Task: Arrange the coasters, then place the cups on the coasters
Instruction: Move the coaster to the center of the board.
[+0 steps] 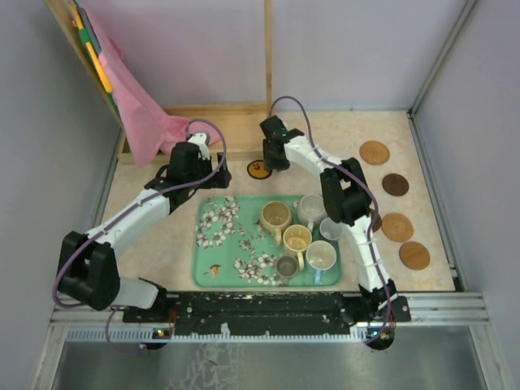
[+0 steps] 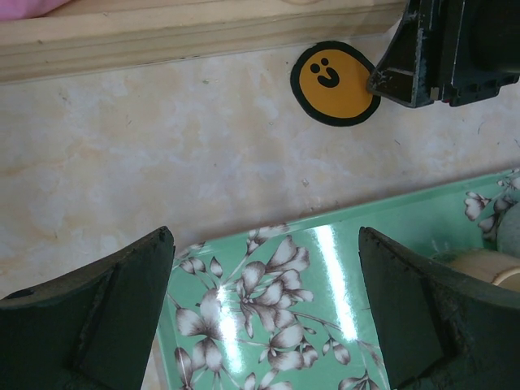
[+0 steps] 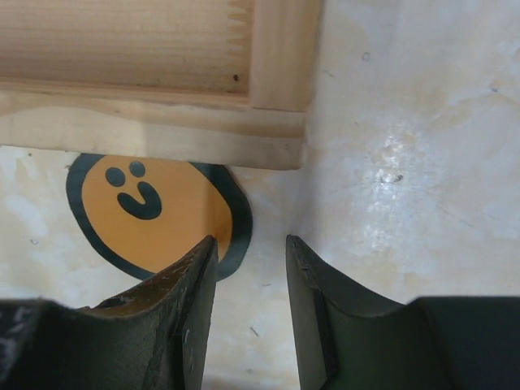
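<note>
Left fingers point(image 2: 89, 317) spread wide and empty; right fingers point(image 3: 162, 325) a narrow gap apart, gripping nothing.
The left hang above the glossy floral tray's point(image 1: 223, 253) far left corner; the right hang over the marbled bench point(image 1: 175, 260) beside a smiley disc point(image 1: 259, 169), its edge hidden by them. Six cups point(image 1: 296, 238) cluster on the tray's right; five round wooden coasters point(image 1: 396, 184) line the bench's right side.

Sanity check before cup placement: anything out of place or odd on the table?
One thing: an orange smiley disc lies alone by the wooden frame, apart from the five coasters lined up on the right. The right hand is over its edge, open. Cups stand upright on the tray; nothing spilled.
</note>
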You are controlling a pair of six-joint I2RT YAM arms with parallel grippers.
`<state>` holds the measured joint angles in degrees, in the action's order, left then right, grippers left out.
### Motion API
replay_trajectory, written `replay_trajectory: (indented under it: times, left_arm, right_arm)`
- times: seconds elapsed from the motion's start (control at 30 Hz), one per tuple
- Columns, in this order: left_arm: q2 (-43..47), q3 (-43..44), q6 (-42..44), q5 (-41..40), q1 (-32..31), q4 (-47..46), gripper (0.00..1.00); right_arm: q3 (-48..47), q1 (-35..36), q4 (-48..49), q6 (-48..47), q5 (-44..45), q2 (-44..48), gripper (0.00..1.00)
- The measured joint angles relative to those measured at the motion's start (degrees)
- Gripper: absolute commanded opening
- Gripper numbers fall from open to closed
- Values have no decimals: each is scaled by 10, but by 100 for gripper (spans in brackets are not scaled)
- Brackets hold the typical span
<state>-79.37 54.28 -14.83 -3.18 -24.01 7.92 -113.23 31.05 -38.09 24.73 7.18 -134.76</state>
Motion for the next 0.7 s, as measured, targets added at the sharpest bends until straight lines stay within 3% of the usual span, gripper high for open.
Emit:
replay_trajectory:
  times: [0.7]
  left_arm:
    - [18,0,0,-14,0,8,100]
  right_arm:
    - [-42,29,-3,10,-40,-25,41]
